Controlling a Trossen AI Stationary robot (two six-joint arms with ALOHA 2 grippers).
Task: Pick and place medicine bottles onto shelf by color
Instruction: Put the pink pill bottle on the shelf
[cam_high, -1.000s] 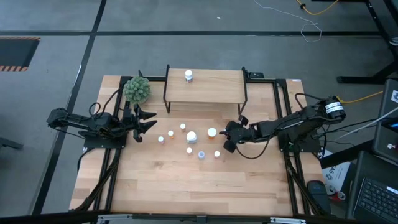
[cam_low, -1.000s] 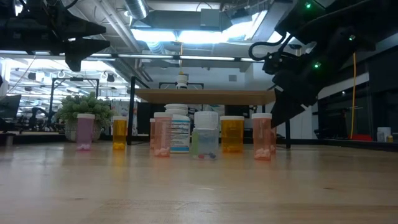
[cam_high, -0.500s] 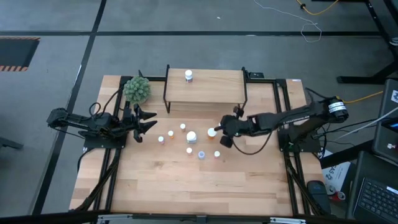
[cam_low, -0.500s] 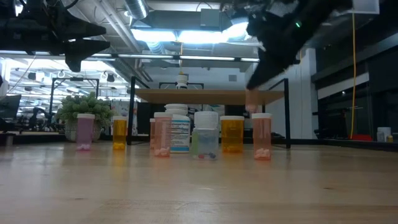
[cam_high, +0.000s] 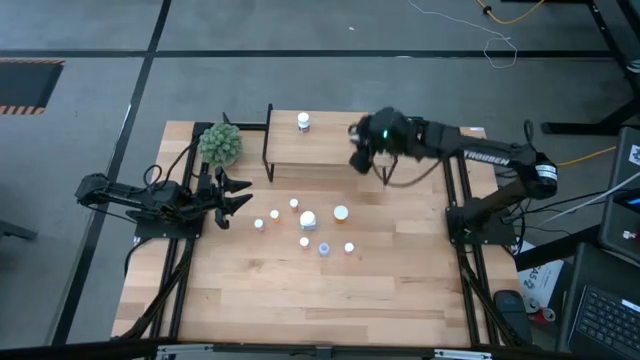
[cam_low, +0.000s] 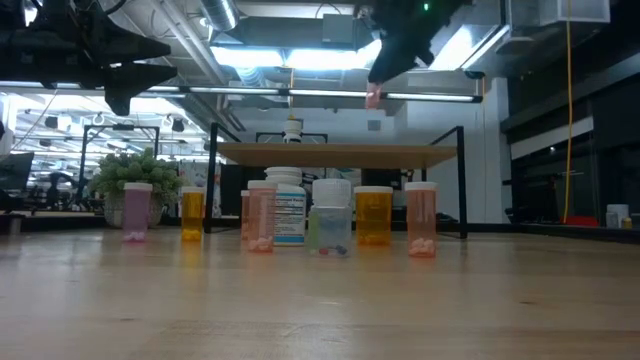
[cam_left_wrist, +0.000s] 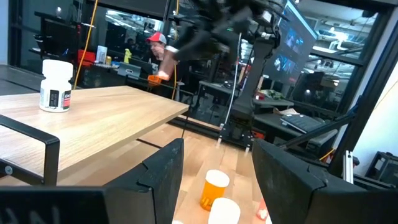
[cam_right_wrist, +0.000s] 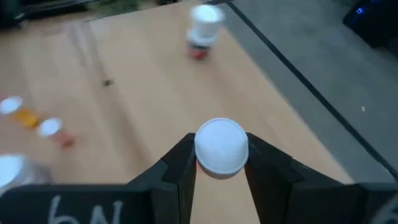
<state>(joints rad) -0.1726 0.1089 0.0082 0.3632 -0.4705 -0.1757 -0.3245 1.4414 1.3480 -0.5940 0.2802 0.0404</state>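
Several medicine bottles with white caps stand upright on the wooden table in front of the shelf. A white bottle stands on the shelf's board. My right gripper hangs high over the shelf's right end, shut on a small orange bottle with a white cap. My left gripper waits at the table's left, open, pointing at the bottles. My right gripper pinches the orange bottle between its two fingers, just under the white cap. The fingers slant downward from the table's right side. The bottle hangs below them with its lower end free, lifted clear above the shelf board.
A green spiky plant ball sits at the shelf's left end. The shelf's black frame legs stand at its corners. Bare tabletop stretches from the bottles to the near edge.
My right gripper, staying shut on the orange bottle, has risen from the table beside the bottle group and swung toward the far edge. It now hangs over the shelf's right end. The bottle is lifted clear of the table. The other bottles have stayed put.
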